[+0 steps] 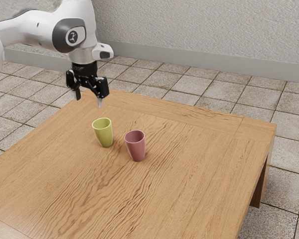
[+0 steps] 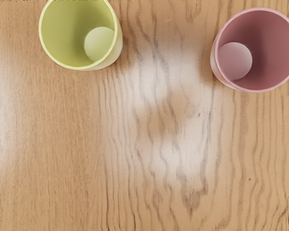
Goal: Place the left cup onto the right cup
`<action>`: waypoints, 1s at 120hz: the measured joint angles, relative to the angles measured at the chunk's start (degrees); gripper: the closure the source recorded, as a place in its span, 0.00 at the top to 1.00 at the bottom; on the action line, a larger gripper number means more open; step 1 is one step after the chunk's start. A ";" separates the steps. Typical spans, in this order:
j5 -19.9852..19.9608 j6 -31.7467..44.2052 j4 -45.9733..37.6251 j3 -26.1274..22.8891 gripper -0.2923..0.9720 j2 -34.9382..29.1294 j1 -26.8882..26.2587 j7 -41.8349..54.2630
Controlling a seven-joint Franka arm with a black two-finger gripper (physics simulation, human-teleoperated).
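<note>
Ext. view: gripper [image 1: 88, 99] hangs above the table [image 1: 199, 189] near its far edge, fingers spread apart, nothing btwn them, so open, holding nothing. Green cup [image 1: 103, 132] stands upright on the tabletop, approx 5 o'clock from gripper and well below it, no contact. Pink cup [image 1: 135, 145] also upright, at 4 o'clock from green cup, near but not touching, bare wood btwn them. Wrist view looks straight down into both: green cup [image 2: 79, 33] and pink cup [image 2: 257, 48] w/ mouths up, inner bottoms visible, set apart on wood grain.
</note>
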 joint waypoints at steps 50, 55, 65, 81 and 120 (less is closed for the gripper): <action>-0.75 3.55 -0.22 -0.04 0.77 3.64 1.01 0.28; -0.76 3.80 -0.20 -0.04 0.77 3.87 1.14 0.31; -0.76 4.29 -0.17 -0.04 0.77 4.60 1.41 0.35; -0.50 4.94 0.27 -0.04 0.77 5.93 1.47 0.42; -0.11 6.37 2.89 -0.20 0.77 10.17 1.99 1.16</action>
